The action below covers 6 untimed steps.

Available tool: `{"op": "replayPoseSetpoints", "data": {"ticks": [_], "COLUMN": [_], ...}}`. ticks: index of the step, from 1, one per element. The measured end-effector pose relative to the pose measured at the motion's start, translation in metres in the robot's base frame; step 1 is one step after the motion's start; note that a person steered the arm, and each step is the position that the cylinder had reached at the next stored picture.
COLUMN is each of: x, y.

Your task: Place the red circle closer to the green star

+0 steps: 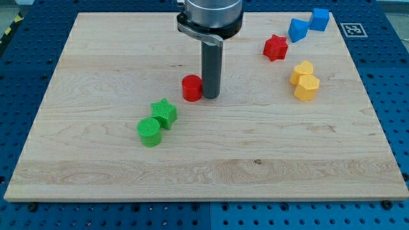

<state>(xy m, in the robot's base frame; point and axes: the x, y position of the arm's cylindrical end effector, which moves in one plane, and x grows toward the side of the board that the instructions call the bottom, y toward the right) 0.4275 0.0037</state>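
The red circle [191,87] lies near the middle of the wooden board. My tip [211,96] stands right beside it on its right, touching or nearly touching it. The green star [164,113] lies below and to the left of the red circle, a short gap away. A green circle [149,131] sits against the star's lower left.
A red star [275,47] lies at the upper right. Two blue blocks [298,29] [319,19] sit near the top right corner. A yellow heart [302,71] and a yellow hexagon [307,87] lie at the right. The board's edge [204,199] runs along the view's bottom.
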Motion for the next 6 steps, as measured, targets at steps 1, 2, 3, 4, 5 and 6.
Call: {"op": "replayPoseSetpoints", "data": {"ticks": [1,2,3,4,5,6], "x": [-0.038,-0.045,-0.041,-0.037,-0.027,-0.017], "y": [0.012,0.012,-0.012,-0.025,-0.022,-0.022]}}
